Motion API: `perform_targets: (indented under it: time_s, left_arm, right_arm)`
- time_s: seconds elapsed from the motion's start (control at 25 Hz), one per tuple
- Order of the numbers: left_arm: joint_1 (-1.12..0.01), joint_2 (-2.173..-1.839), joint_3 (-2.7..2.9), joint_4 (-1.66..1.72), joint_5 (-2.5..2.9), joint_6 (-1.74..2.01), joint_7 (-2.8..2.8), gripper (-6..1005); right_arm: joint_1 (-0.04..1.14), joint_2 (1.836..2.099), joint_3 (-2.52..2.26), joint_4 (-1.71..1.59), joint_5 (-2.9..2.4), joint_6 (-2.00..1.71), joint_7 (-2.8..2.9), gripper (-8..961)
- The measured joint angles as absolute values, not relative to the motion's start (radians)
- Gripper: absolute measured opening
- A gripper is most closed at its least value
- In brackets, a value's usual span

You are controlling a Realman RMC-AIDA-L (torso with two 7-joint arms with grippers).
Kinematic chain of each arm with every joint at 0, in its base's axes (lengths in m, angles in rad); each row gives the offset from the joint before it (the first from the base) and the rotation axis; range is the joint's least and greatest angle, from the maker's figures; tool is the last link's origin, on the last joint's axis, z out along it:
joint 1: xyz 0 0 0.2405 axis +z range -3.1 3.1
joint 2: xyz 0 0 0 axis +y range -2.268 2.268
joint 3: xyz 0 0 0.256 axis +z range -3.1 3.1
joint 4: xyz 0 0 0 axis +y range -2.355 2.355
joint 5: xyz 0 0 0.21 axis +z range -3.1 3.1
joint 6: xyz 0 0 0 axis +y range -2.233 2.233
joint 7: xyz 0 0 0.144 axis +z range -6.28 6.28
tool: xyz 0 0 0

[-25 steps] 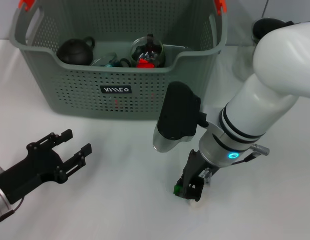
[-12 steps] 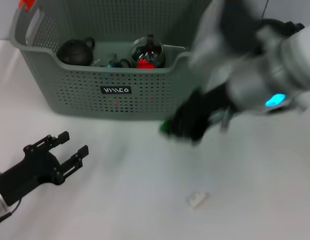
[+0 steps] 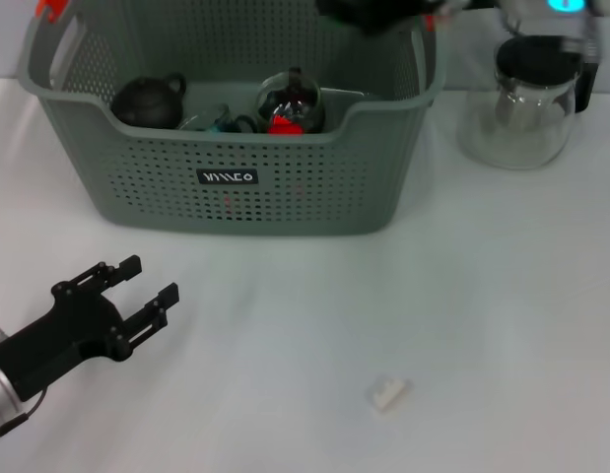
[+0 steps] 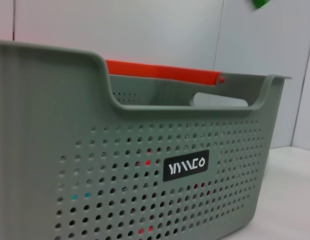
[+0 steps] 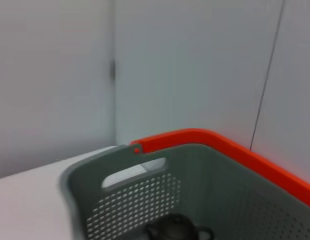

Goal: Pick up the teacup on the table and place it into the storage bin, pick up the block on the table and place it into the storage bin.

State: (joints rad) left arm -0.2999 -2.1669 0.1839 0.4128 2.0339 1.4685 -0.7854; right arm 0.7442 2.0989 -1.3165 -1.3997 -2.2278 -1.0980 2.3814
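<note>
The storage bin (image 3: 236, 202), grey-green and perforated, stands at the back of the white table; its labelled wall (image 4: 144, 180) fills the left wrist view. My right gripper (image 3: 375, 10) is a dark blur at the top edge of the head view, over the bin's far right corner. A green bit of the block (image 4: 260, 4) shows high above the bin's rim in the left wrist view, where that gripper is. No teacup stands on the table; a small clear cup (image 3: 214, 118) lies inside the bin. My left gripper (image 3: 152, 279) rests open near the table's front left.
Inside the bin are a black teapot (image 3: 147, 99) and a round glass pot (image 3: 290, 99) holding something red. A glass jug (image 3: 526, 99) with a black lid stands right of the bin. A small white piece (image 3: 388, 394) lies on the table at the front.
My right arm has swung up from the front of the table, carrying the green block, to above the bin's far right corner. The white piece stayed behind. The left gripper barely moved.
</note>
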Motion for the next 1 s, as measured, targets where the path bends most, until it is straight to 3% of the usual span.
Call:
perform_targets:
  time_s: [0.28, 0.48, 0.76, 0.92, 0.96, 1.0]
  left_arm:
    - [-0.294, -2.168, 0.184, 0.413, 2.034, 1.47, -0.785, 629]
    - [-0.294, -2.169, 0.184, 0.411, 2.034, 1.47, -0.785, 628]
    - [-0.294, -2.169, 0.184, 0.411, 2.034, 1.472, -0.785, 630]
    - [-0.294, -2.169, 0.184, 0.411, 2.034, 1.474, -0.785, 629]
    - [-0.294, -2.169, 0.184, 0.411, 2.034, 1.473, -0.785, 629]
    - [-0.294, -2.169, 0.184, 0.411, 2.034, 1.472, -0.785, 629]
  right_arm:
    - [1.092, 2.095, -1.245, -0.864, -2.377, -0.914, 2.4, 288]
    - [1.202, 2.101, -1.268, -0.714, -2.408, -0.844, 2.373, 311]
    - [1.118, 2.099, -1.272, -0.852, -2.378, -0.882, 2.392, 342]
    - [0.939, 2.096, -1.256, -1.117, -2.235, -1.052, 2.366, 518]
    - [0.819, 2.092, -1.255, -1.279, -2.135, -1.186, 2.323, 562]
    - [0.819, 2.092, -1.255, -1.279, -2.135, -1.186, 2.323, 609]
